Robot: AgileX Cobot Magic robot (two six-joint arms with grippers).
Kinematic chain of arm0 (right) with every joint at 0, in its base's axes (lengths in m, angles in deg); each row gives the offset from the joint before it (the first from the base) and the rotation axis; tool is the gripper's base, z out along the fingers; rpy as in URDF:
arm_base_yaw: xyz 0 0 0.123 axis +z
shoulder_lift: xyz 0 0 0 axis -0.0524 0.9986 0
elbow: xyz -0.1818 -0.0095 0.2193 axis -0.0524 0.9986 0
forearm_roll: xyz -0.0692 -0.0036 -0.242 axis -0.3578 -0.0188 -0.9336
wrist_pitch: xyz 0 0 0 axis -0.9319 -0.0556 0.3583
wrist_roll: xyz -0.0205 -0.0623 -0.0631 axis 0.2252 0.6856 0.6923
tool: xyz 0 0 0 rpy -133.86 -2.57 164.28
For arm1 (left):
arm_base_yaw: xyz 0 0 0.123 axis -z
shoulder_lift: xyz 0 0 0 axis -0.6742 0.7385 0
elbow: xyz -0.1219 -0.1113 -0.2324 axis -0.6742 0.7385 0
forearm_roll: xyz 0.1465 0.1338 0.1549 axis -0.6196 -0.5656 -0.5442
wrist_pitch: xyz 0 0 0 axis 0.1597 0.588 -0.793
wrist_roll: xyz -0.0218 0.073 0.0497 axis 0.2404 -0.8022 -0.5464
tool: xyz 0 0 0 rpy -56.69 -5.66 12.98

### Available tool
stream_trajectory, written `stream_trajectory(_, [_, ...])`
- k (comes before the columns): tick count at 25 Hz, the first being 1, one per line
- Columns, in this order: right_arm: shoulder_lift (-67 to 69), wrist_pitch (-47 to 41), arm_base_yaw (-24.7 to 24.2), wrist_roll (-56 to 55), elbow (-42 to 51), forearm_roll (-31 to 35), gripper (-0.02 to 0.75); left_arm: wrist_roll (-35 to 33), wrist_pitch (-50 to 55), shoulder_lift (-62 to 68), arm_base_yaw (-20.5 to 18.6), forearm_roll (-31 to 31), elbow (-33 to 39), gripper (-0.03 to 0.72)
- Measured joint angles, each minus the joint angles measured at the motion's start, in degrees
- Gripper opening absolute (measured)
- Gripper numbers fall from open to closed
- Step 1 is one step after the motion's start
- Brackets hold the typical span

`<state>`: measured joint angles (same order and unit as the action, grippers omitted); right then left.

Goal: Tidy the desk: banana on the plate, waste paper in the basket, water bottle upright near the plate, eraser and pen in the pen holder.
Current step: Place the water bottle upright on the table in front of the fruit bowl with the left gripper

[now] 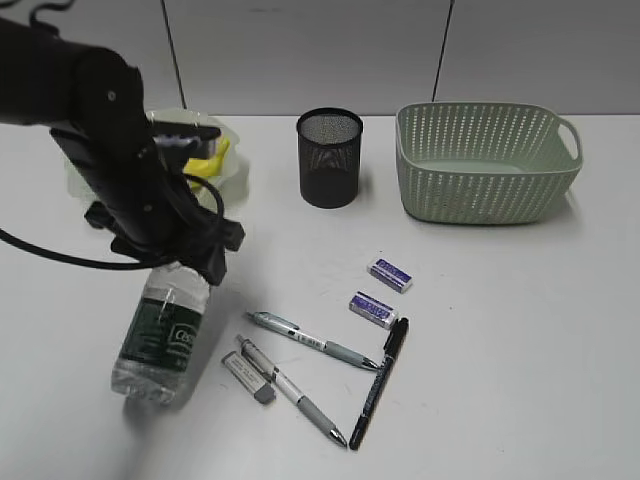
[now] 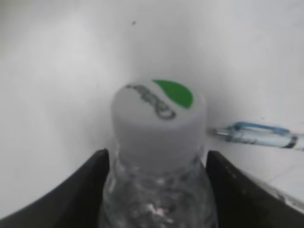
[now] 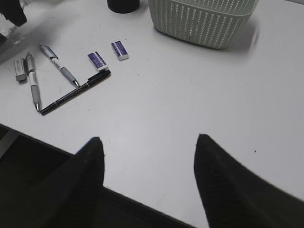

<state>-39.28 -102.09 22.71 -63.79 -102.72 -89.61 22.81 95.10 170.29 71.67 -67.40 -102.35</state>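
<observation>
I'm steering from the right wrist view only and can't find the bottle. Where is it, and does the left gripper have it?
Observer: The bottle is left of the pens, tilted, not upright.
Operator: Is the left gripper on it?
Observer: Yes. The left gripper has its fingers on either side of the neck, just under the cap.
Operator: And the banana?
Observer: The banana lies in the plate, partly hidden by the left arm.
</observation>
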Motion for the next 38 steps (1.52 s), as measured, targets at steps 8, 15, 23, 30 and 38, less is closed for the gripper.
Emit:
stream_trajectory(8, [0.00,0.00,0.00,0.00,0.00,0.00,0.477,0.04,-2.11,-14.56,0.00,-0.49,5.94,0.404])
stream_trajectory(15, [0.00,0.00,0.00,0.00,0.00,0.00,0.477,0.06,-11.90,-24.10,0.00,-4.42,18.96,0.403])
stream_trajectory(23, [0.00,0.00,0.00,0.00,0.00,0.00,0.477,0.18,-15.07,-24.41,0.05,-10.92,19.53,0.402])
stream_trajectory(30, [0.00,0.00,0.00,0.00,0.00,0.00,0.477,0.18,-14.23,-20.74,-0.07,-12.06,16.80,0.400])
stream_trajectory(38, [0.00,0.00,0.00,0.00,0.00,0.00,0.477,0.18,-10.27,-15.93,-0.13,-11.90,10.76,0.411])
